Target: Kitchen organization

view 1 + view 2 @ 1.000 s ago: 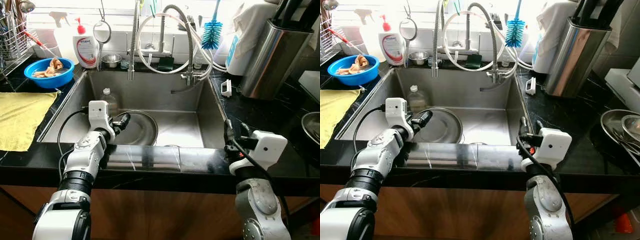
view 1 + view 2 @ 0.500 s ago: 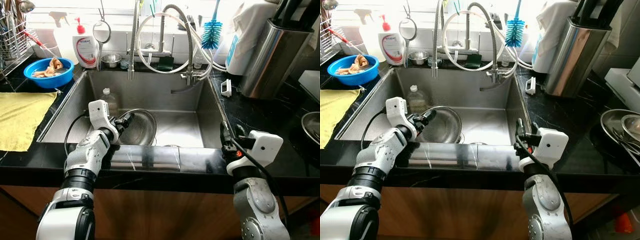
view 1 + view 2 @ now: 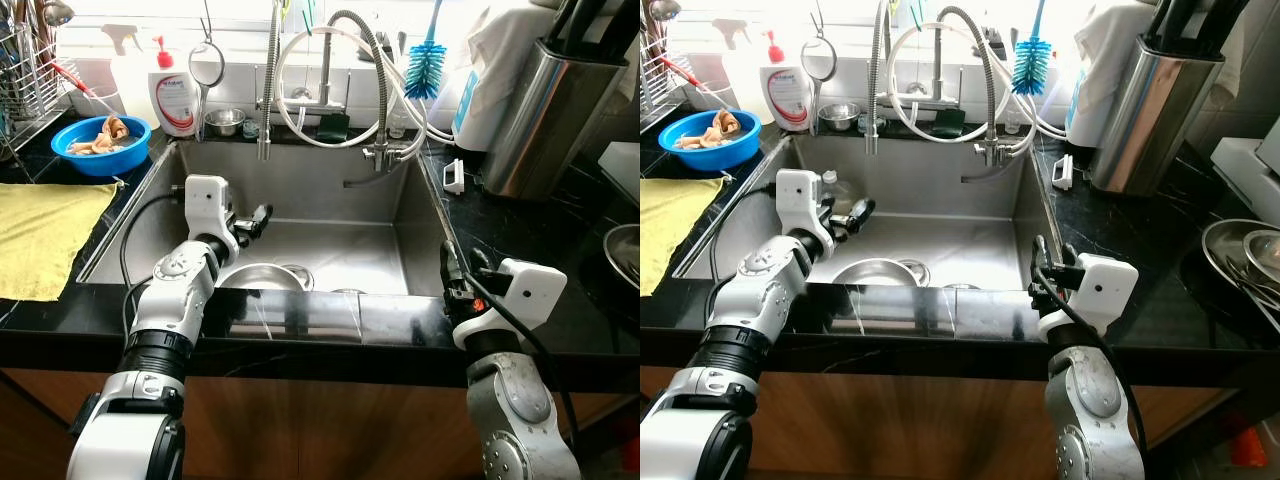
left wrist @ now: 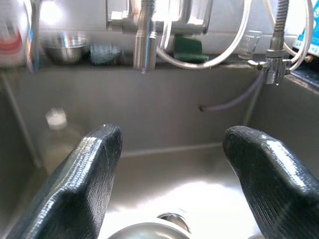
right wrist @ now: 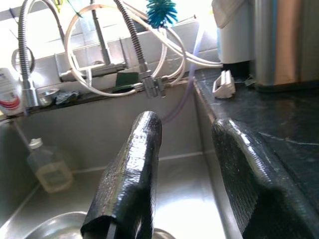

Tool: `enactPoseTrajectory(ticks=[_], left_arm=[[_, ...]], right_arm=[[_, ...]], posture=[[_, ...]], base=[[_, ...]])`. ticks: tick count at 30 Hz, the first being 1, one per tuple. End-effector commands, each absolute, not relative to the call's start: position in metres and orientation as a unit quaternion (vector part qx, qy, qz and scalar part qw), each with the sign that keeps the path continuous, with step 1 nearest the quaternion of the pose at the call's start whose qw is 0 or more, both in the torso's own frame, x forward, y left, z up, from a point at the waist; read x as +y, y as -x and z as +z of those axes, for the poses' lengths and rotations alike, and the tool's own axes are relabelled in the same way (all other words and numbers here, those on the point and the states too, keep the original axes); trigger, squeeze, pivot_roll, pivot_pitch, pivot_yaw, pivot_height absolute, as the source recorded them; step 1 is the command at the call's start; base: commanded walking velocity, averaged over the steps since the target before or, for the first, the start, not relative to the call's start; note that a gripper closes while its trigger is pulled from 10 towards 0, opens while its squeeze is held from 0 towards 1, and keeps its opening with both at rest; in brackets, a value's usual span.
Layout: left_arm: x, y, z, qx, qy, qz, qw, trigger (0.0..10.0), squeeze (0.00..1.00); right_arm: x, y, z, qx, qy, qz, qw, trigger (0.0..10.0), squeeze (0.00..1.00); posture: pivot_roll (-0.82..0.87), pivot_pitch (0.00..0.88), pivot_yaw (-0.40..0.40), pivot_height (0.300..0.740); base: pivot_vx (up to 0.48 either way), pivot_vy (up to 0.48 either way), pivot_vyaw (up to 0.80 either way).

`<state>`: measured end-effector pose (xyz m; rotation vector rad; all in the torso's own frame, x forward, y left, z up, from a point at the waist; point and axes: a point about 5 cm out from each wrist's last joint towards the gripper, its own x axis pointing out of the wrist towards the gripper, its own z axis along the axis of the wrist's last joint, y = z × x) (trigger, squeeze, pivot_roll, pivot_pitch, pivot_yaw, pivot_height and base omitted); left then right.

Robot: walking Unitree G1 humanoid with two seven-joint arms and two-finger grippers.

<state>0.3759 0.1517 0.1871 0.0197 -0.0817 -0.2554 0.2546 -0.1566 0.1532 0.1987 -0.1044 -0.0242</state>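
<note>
A stainless steel bowl [image 3: 262, 277] lies in the near part of the sink [image 3: 400, 215]; it looks light, rigid and slippery, best pinched at its rim. The left gripper [image 3: 250, 222] hovers above it, fingers spread and empty; the right gripper [image 3: 458, 275] rests spread at the sink's near right edge.

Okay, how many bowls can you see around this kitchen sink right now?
4: a steel bowl in the sink bottom, a blue bowl on the left counter, a small steel bowl on the back ledge, and a steel bowl in the steel dish on the right counter. More may be hidden.

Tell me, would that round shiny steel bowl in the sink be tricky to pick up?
Probably somewhat. The round shiny steel bowl looks thin, so likely light and stiff. Its polished, curved wall may slip between fingers, and it could slide or rock on the steel sink floor if pushed.
</note>
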Motion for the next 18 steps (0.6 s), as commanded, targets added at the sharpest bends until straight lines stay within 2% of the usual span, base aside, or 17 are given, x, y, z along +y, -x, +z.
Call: enactPoseTrajectory(ticks=[1,11,18], left_arm=[[0.150,-0.372,0.191,-0.068,-0.048,-0.126,0.989,10.0,0.00],[0.161,-0.352,0.202,-0.174,-0.118,-0.089,0.974,10.0,0.00],[0.152,-0.340,0.186,-0.177,-0.155,-0.105,0.966,10.0,0.00]], right_arm=[[-0.164,-0.255,0.156,-0.064,-0.095,-0.036,0.993,10.0,0.00],[-0.190,-0.256,0.166,-0.085,-0.031,-0.078,0.993,10.0,0.00],[-0.198,-0.259,0.173,-0.094,-0.018,-0.084,0.992,10.0,0.00]], posture=[[0.05,0.000,-0.036,0.740],[0.05,0.000,-0.044,0.740],[0.04,0.000,-0.053,0.740]], base=[[0.000,0.000,0.00],[0.000,0.000,0.00],[0.000,0.000,0.00]])
